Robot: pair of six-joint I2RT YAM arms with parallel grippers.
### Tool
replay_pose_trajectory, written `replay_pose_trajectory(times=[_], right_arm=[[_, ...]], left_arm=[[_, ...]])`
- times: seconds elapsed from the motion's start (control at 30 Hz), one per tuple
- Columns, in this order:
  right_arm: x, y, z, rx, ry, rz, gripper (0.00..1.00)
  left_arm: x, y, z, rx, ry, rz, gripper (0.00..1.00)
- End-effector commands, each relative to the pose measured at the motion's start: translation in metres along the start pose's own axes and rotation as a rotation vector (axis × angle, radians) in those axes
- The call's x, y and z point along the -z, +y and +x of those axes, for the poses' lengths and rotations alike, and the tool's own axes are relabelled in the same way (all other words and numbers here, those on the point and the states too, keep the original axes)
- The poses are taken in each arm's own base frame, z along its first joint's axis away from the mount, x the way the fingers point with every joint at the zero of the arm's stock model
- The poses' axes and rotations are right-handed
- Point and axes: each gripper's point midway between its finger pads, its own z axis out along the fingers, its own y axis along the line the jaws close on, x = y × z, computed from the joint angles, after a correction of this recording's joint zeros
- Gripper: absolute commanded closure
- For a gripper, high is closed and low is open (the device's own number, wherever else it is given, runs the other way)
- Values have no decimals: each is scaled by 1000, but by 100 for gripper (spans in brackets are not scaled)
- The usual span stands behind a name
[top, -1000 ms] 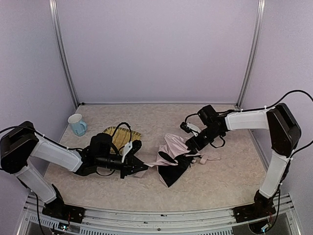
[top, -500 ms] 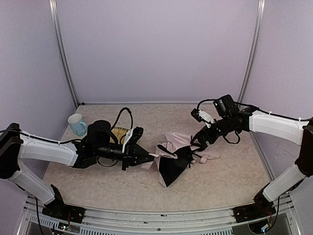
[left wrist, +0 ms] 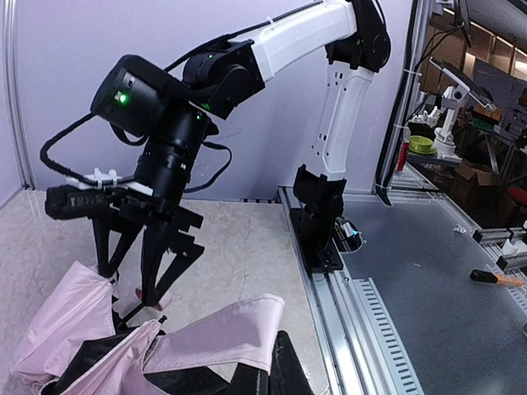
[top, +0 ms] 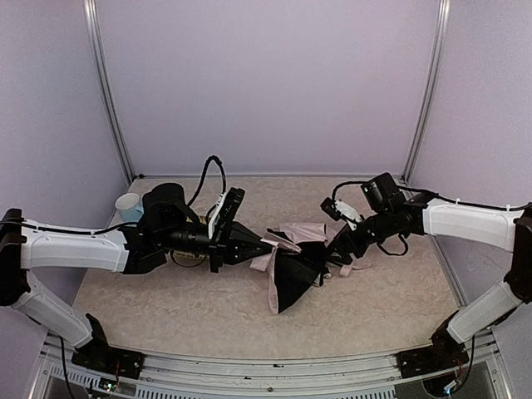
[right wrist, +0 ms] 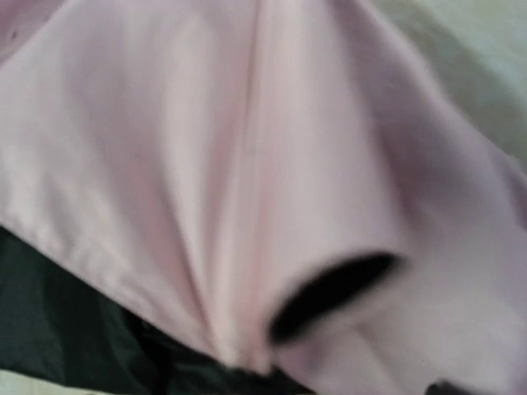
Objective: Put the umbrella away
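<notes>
The umbrella [top: 293, 268] lies half collapsed in the middle of the table, pale pink outside with black lining spread toward the front. My left gripper [top: 259, 246] reaches in from the left and is shut on a pink fabric edge, holding it well above the table. In the left wrist view that fabric [left wrist: 206, 337] runs into my shut left gripper [left wrist: 268, 380] at the bottom edge. My right gripper [top: 337, 245] hangs over the umbrella's right side, and its fingers [left wrist: 160, 271] stand apart, pointing down. The right wrist view shows blurred pink fabric [right wrist: 247, 164] and black lining.
A pale blue cup [top: 128, 205] stands at the back left, behind my left arm. The umbrella's pink strap [top: 356, 268] trails right on the table. Purple walls close three sides, and a metal rail [left wrist: 387, 329] runs along the near edge.
My left gripper has moved right and upward, carrying the pink fabric edge with it. My right arm rose over the umbrella's right side.
</notes>
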Motion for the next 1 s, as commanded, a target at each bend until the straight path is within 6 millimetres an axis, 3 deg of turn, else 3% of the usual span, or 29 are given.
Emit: replay_pose_trajectory(times=[0.0, 0.13, 0.33, 0.43, 0.53, 0.6, 0.7, 0.83, 0.97], right_arm=[[-25, 5, 9, 84, 37, -3, 15], [-48, -10, 19, 101, 118, 29, 15], [-80, -24, 61, 89, 252, 66, 18], [-92, -36, 77, 63, 311, 109, 31], [-98, -44, 86, 57, 342, 144, 56], [-97, -48, 86, 63, 346, 159, 71], [-95, -49, 78, 62, 318, 146, 85], [-89, -55, 64, 51, 273, 142, 95], [-83, -69, 65, 34, 280, 191, 99]], left_arm=[[-4, -6, -38, -19, -84, 40, 100], [-3, -3, -46, -35, -98, 28, 100], [4, -2, -48, -42, -100, 5, 100], [5, -3, -50, -48, -90, 10, 100], [8, -4, -54, -50, -75, 15, 100], [11, -7, -58, -56, -68, 12, 100], [18, -15, -69, -79, -75, 9, 100], [35, -19, -88, -125, -69, -46, 100], [62, -30, -115, -189, -123, -81, 100]])
